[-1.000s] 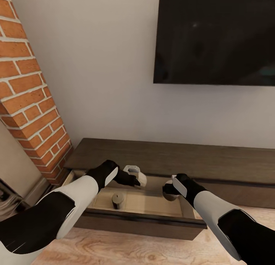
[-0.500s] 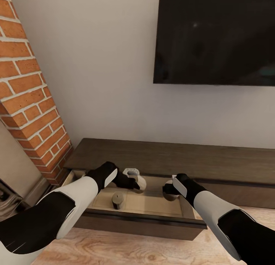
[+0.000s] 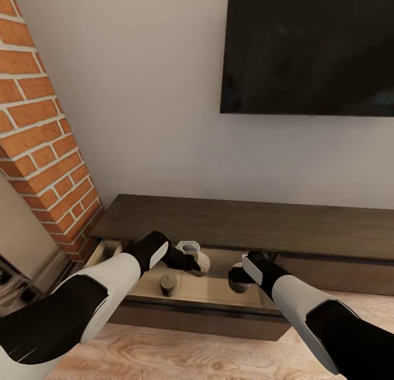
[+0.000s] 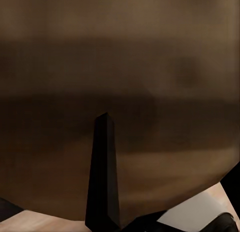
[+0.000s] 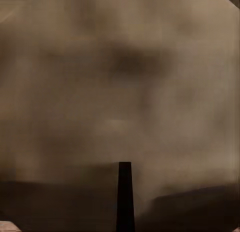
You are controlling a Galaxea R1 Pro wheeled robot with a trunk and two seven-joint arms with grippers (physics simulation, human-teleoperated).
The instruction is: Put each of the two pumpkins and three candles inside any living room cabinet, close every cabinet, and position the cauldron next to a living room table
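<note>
A pale plaster wall (image 3: 158,95) carries a large black flat screen (image 3: 306,49), with red brick (image 3: 38,128) to the left. Below runs the long, low, dark brown wooden cabinet (image 3: 246,224), its left drawer (image 3: 202,309) pulled open over blond plank flooring (image 3: 180,358). Near the drawer's front edge stands one stubby grey-brown candle (image 3: 168,284). The left gripper (image 3: 200,259) and right gripper (image 3: 236,275) hang over the pale drawer bottom; both wrist views are blurred brown, so I cannot tell their grip.

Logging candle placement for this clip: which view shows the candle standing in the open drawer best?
The head view: the candle stands upright on the pale drawer floor, below the left gripper. Each wrist view has a blurred brown mass close to the lens; whether that is a held candle cannot be told.
</note>
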